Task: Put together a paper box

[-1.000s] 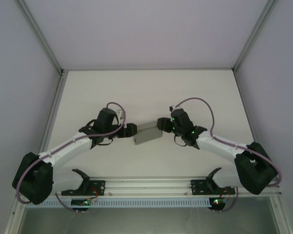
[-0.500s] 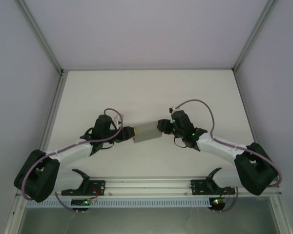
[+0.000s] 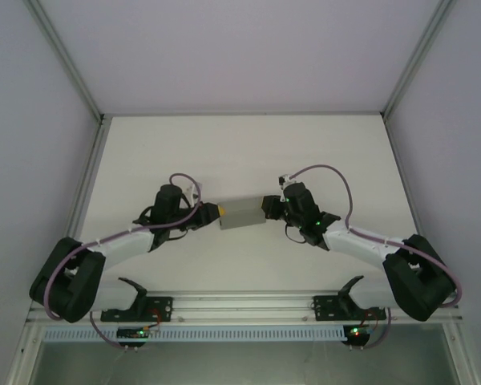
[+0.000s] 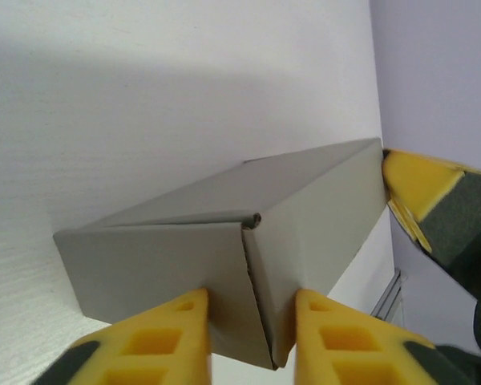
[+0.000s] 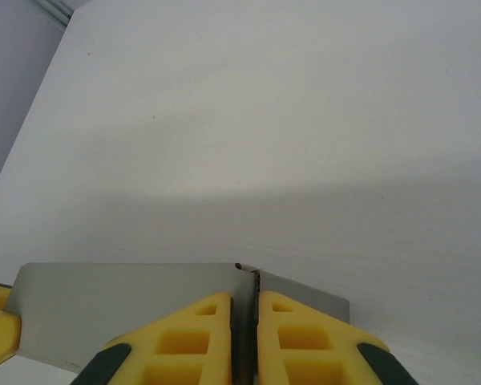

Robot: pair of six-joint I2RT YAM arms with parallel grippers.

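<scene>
Paper box mid-fold: right gripper pinched nearly closed on a thin edge, left gripper clamping the opposite corner. Next, I'd guess, tuck that end shut gently.

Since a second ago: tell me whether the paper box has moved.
Yes. The paper box has shifted slightly farther from the aluminium rail along the near edge, and it lies less tilted to that rail.

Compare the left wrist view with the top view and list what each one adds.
Left wrist view: the box up close, its end seam pinched by the left gripper, a yellow fingertip at its far end. Top view: both arms whole, the rail, the table edges. Both: the box between the left gripper and the right gripper.
</scene>
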